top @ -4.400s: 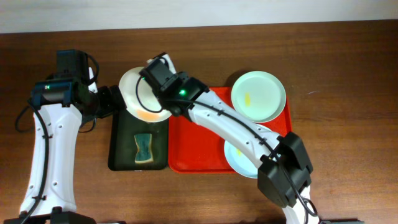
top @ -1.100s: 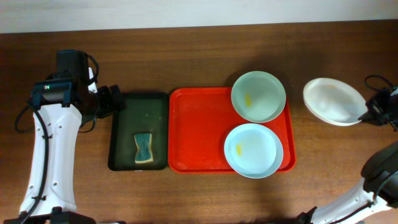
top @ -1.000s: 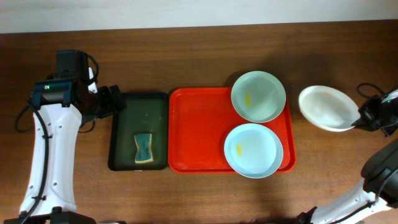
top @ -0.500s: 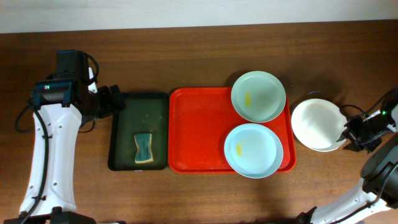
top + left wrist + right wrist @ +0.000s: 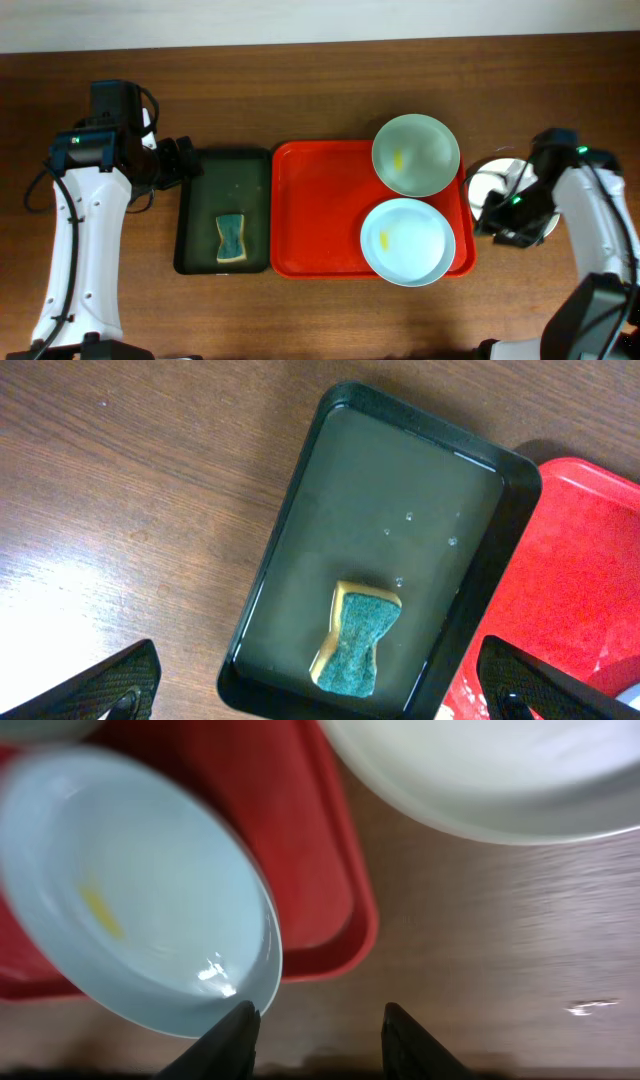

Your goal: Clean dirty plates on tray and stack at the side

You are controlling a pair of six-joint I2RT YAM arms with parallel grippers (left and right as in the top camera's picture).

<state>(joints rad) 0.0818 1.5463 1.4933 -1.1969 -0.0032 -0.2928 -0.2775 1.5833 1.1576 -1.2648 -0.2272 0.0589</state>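
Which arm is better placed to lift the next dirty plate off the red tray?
Right. The right tool, open, hovers at the red tray's right rim beside the pale blue plate; the left tool sits beyond the dark green tray.

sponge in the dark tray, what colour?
The sponge has a teal-green face on a yellow base; clearest in the left wrist view.
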